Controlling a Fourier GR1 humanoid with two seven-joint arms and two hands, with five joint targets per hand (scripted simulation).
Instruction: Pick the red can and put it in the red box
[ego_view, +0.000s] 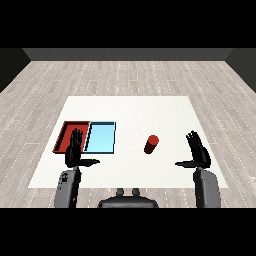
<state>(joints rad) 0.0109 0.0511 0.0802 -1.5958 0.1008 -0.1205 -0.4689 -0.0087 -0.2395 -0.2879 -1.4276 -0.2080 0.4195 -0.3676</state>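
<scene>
The red can stands on the white table, right of the blue tray and well apart from both hands. The red tray touches the blue tray's left side. Left hand and right hand are raised, fingers straight, thumbs spread inward, holding nothing.

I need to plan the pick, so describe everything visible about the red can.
The red can is a small plain red cylinder with no label visible. It looks tilted or lying, its lighter round end up and away and its darker body nearer the robot. It rests on the white table, right of the light blue tray, apart from it. Nothing but the table touches it; the right robot hand is open to its right, well clear.
</scene>
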